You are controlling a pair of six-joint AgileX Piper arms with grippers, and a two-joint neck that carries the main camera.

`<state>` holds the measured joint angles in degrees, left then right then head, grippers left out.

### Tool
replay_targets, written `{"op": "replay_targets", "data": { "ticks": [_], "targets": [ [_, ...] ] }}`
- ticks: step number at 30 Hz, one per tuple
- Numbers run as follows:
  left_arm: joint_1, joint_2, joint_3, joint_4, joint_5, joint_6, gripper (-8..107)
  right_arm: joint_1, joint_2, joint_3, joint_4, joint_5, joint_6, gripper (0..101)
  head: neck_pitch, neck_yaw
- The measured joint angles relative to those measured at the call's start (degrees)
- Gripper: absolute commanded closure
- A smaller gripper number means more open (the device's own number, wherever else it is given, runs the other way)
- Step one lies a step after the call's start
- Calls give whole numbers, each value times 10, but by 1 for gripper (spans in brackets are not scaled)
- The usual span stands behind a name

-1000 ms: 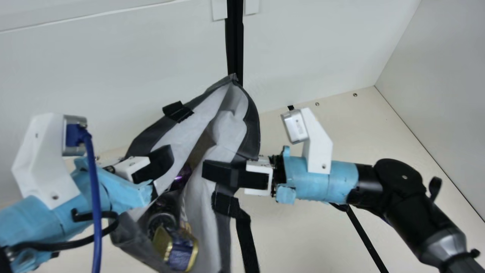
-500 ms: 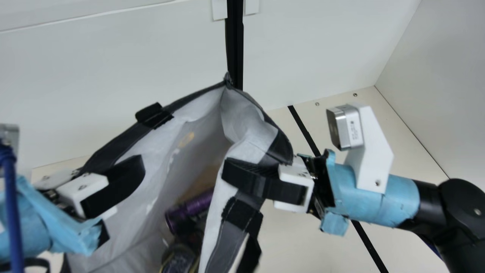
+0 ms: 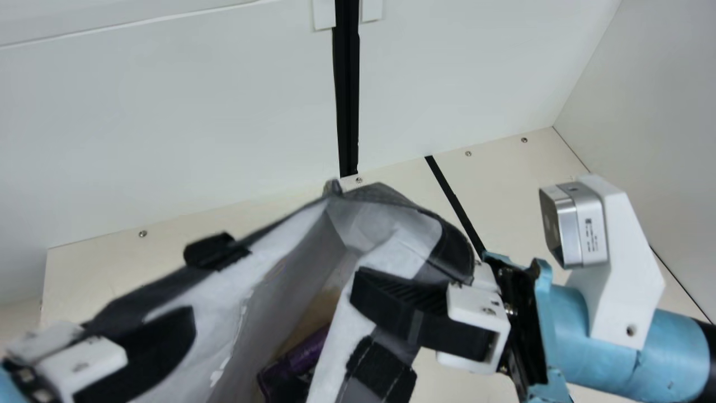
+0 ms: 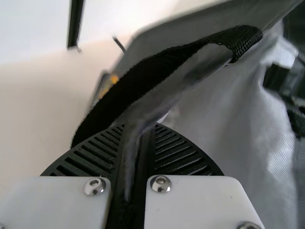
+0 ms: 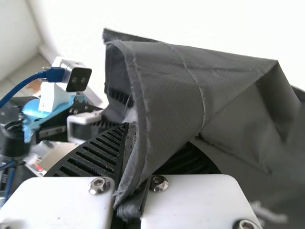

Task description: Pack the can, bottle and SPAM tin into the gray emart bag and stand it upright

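Observation:
In the main view the gray bag [image 3: 279, 280] hangs with its mouth spread, one rim held on each side. My left gripper [image 3: 140, 347] is shut on its left rim, my right gripper [image 3: 414, 313] on its right rim. Down inside lies a purple can [image 3: 296, 364], partly covered by the right side of the bag. In the left wrist view the left gripper [image 4: 133, 148] pinches the rim beside a black strap. The right wrist view has gray fabric [image 5: 162, 90] folded between the fingers of the right gripper [image 5: 131, 148].
The cream table [image 3: 503, 190] spreads behind and to the right of the bag, with a black strip [image 3: 453, 201] across it. White walls stand behind and at the right. A black vertical post [image 3: 347, 89] runs down the back wall.
My left gripper has moved up, and my right gripper up too. The bag's mouth has been pulled wider, and its far corner has sunk in the main view.

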<state>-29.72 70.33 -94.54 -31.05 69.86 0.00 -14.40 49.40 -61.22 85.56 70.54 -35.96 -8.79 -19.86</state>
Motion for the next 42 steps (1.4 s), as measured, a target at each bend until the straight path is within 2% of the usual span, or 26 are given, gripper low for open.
{"op": "replay_targets", "data": {
  "ticks": [4, 10, 15, 21, 31, 36, 42],
  "targets": [
    [-19, 2, 35, -6, 0, -5, 107, -1, -5, 7, -41, -5, 27, 101, 1, -1],
    [-2, 23, 54, -34, 0, 27, 107, -6, 9, 29, -77, -11, 8, 101, 1, -1],
    [25, 55, 43, -57, 0, 67, 107, -9, 41, 47, -81, -11, -37, 101, 1, 0],
    [42, 111, 4, -69, -15, 104, 107, -8, 94, 40, -67, -10, -104, 101, 0, -1],
    [35, 231, -89, -68, -63, 135, 107, 4, 206, -17, -54, -9, -216, 101, 1, 0],
    [33, 308, -164, -62, -69, 144, 107, -1, 273, -67, -73, -8, -263, 101, 0, -1],
    [29, 412, -279, -32, -55, 139, 107, -8, 359, -139, -107, -6, -309, 101, 0, 0]
  ]
}}
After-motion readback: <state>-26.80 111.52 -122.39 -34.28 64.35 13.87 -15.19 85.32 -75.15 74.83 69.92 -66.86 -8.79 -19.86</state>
